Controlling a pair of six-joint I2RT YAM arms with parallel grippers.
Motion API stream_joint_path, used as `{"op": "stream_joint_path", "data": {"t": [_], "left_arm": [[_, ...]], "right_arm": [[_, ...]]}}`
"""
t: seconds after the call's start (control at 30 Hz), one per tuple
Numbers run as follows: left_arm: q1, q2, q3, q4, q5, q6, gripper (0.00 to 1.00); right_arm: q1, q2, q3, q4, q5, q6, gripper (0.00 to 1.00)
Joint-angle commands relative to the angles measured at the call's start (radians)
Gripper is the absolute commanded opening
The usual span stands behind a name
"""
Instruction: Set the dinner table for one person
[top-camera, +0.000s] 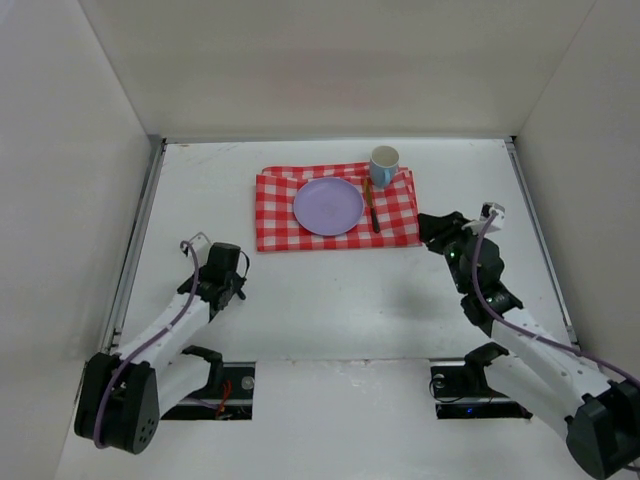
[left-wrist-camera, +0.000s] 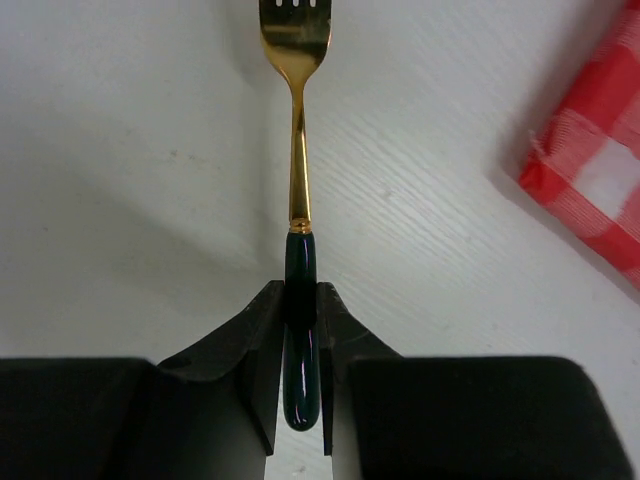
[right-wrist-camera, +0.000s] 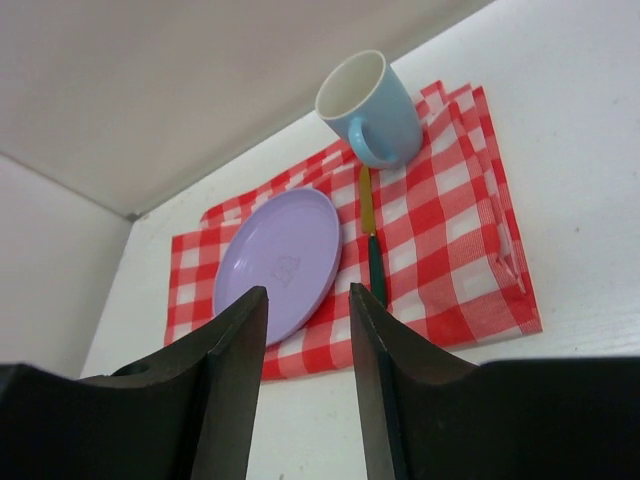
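A red-and-white checked cloth (top-camera: 337, 207) lies at the back middle of the white dinner table (top-camera: 330, 300). On it are a purple plate (top-camera: 328, 206), a light blue mug (top-camera: 384, 165) and a gold knife with a dark green handle (top-camera: 372, 208) to the right of the plate. My left gripper (top-camera: 226, 270) is shut on the dark green handle of a gold fork (left-wrist-camera: 298, 150), low over the table, left of the cloth's corner (left-wrist-camera: 600, 180). My right gripper (top-camera: 432, 230) is open and empty just off the cloth's right front corner, facing the plate (right-wrist-camera: 280, 260), knife (right-wrist-camera: 372, 250) and mug (right-wrist-camera: 372, 108).
Thin metal rails run along the table's left side (top-camera: 140, 230) and right side (top-camera: 540, 230). White walls enclose the back and both sides. The arm bases sit at the near edge.
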Motion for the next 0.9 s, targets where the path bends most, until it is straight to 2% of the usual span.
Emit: {"op": "stream_joint_path", "data": {"t": [0.0,0.17,0.3,0.47,0.6,0.87], "left_arm": [[-0.067,-0.032,0.111,0.009,0.001,0.096,0.02],[-0.236,0.164,0.3,0.092,-0.031,0.189,0.02],[-0.291,0.359,0.467,0.143,0.001,0.309,0.03],[-0.242,0.557,0.631,0.167,0.104,0.407,0.05],[-0.198,0.629,0.667,0.174,0.141,0.406,0.05],[-0.182,0.718,0.72,0.167,0.133,0.446,0.05]], "right_arm": [[-0.007,0.007,-0.018,0.06,0.03,0.004,0.45],[-0.002,0.056,-0.005,0.071,0.031,0.006,0.46],[-0.004,0.064,-0.007,0.072,0.014,0.009,0.46],[-0.008,0.064,-0.011,0.077,0.014,0.007,0.46],[-0.002,0.068,-0.004,0.072,0.013,-0.002,0.46],[-0.002,0.099,0.005,0.077,0.004,-0.005,0.47]]}}
